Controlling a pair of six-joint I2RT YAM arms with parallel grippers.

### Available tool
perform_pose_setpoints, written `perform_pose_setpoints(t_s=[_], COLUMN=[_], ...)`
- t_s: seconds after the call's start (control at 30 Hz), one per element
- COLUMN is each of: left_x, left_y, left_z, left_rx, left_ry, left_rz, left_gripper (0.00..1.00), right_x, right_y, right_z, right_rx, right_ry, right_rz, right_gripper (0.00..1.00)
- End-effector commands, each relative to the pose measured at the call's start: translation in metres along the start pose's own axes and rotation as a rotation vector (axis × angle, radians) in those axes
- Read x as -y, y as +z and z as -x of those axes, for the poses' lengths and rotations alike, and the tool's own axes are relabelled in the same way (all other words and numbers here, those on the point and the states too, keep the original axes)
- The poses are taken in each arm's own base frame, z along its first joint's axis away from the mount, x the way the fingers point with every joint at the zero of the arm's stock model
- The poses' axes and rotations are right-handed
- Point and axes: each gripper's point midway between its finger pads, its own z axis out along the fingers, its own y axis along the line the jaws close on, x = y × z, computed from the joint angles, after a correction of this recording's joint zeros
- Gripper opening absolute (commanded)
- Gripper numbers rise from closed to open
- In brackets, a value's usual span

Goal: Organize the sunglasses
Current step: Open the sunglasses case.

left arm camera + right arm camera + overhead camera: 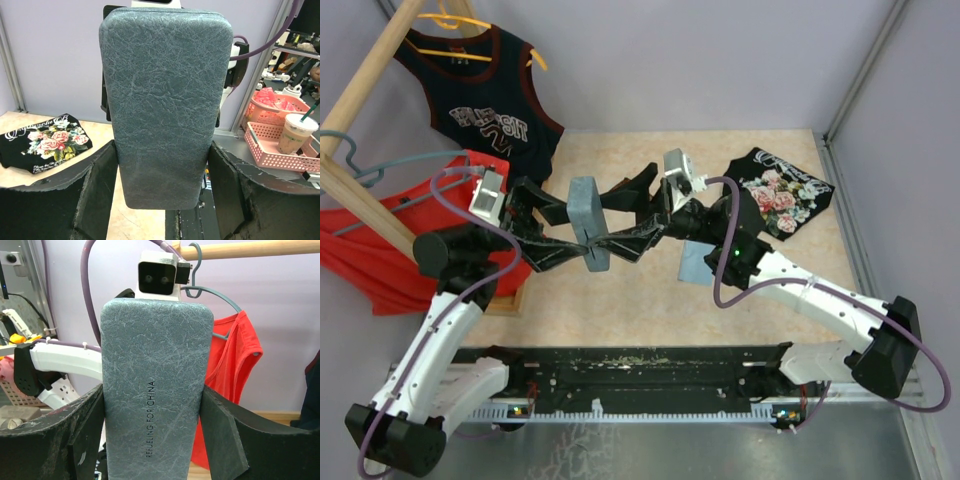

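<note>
The grey-blue oblong case (590,225) is held closed and on end above the middle of the table, between both grippers. My left gripper (575,235) grips it from the left, and my right gripper (615,225) grips it from the right. In the left wrist view the case (165,110) fills the space between the fingers (97,190), which press on its sides. In the right wrist view the case (152,405), lettered "REFUELING FOR CHINA", sits between the fingers (220,430) in the same way. The sunglasses are not in view. The light blue cloth (698,262) lies under my right arm.
A black floral shirt (780,190) lies at the back right. A wooden rack (370,80) on the left carries a dark jersey (485,110) and a red garment (380,240). Off the table, pink baskets (280,140) and a drink cup (292,132) show in the left wrist view.
</note>
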Motion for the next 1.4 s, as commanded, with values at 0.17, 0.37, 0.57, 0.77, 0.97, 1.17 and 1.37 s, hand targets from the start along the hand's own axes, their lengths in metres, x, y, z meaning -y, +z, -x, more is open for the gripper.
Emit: perform_pose_setpoints(t_s=[0.17, 0.37, 0.57, 0.77, 0.97, 1.17, 1.37], left_x=[-0.031, -0.052, -0.077, -0.101, -0.105, -0.101, -0.095], left_y=[-0.002, -0.007, -0.016, -0.028, -0.030, -0.031, -0.029], left_z=[0.011, 0.014, 0.017, 0.025, 0.023, 0.022, 0.022], left_rx=[0.009, -0.003, -0.017, -0.024, -0.024, -0.012, -0.010], left_ry=[0.049, 0.074, 0.099, 0.122, 0.107, 0.106, 0.090], left_rz=[0.187, 0.312, 0.460, 0.616, 0.633, 0.628, 0.606], left_gripper=[0.18, 0.09, 0.11, 0.19, 0.40, 0.65, 0.99], right_x=[0.037, 0.059, 0.088, 0.120, 0.135, 0.137, 0.136], right_y=[-0.010, -0.021, -0.029, -0.041, -0.051, -0.053, -0.054], right_z=[0.027, 0.019, 0.011, -0.004, -0.005, -0.008, -0.006], right_rx=[0.010, -0.037, -0.097, -0.188, -0.176, -0.202, -0.200], right_ry=[-0.115, -0.131, -0.102, -0.071, -0.052, -0.062, -0.077], right_rz=[-0.272, -0.401, -0.564, -0.771, -0.890, -0.939, -0.938], right_gripper=[0.00, 0.00, 0.00, 0.00, 0.00, 0.00, 0.00])
